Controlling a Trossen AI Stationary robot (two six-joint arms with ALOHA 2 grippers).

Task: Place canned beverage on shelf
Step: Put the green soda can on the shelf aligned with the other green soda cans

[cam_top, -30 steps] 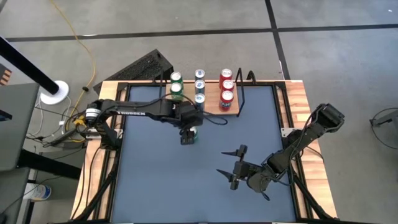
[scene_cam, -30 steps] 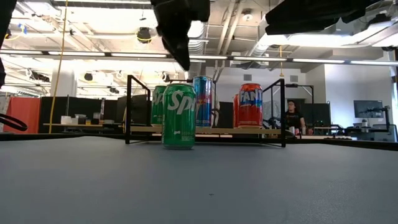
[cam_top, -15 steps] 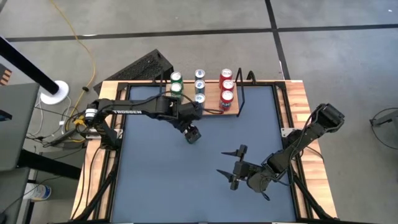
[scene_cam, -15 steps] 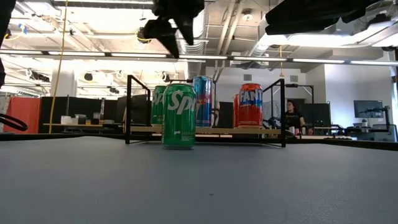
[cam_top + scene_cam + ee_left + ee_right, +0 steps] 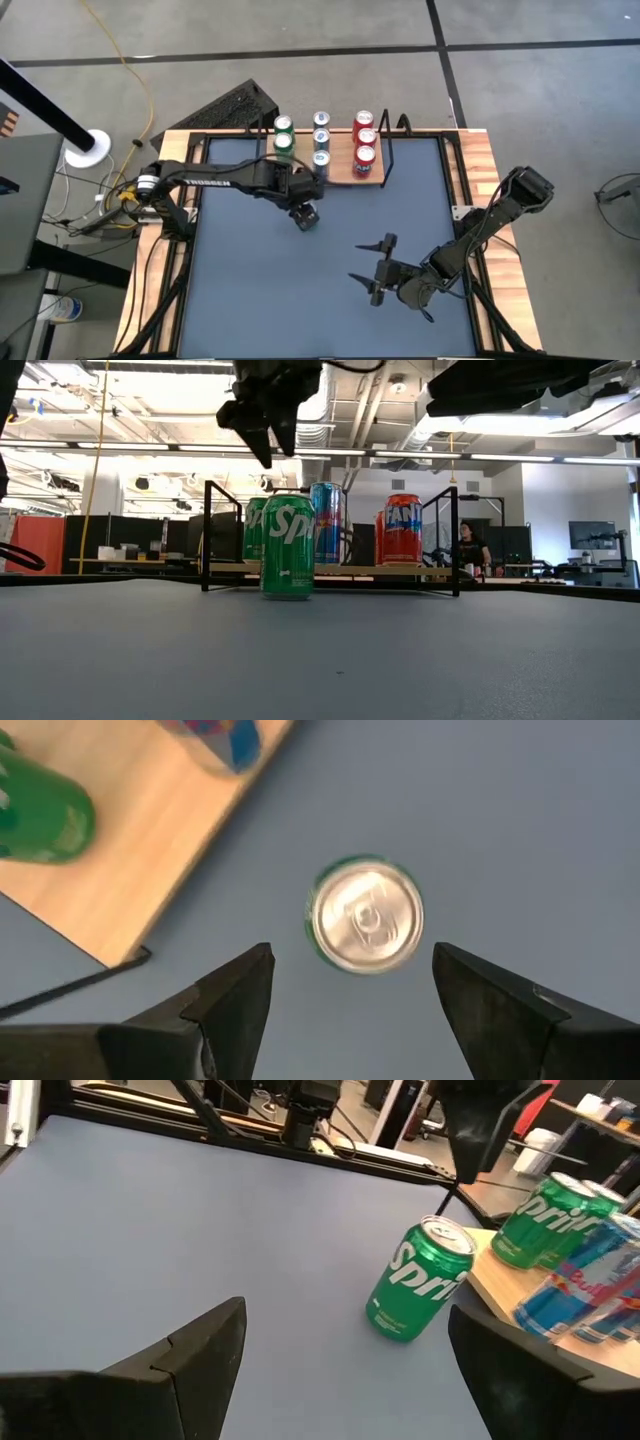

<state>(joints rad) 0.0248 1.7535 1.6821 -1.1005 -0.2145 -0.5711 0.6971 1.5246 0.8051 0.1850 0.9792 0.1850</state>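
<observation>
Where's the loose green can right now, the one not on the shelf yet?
The green can stands upright on the grey table, just in front of the shelf near its green-can row, directly below the open left hand, which hovers above it.

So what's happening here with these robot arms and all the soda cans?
The left gripper hovers open above a green can that stands upright on the grey table, just in front of the small wooden shelf. It is not holding the can. The shelf already carries rows of green, blue and red cans. The right gripper waits open, off to the side, near the table's front right.
</observation>
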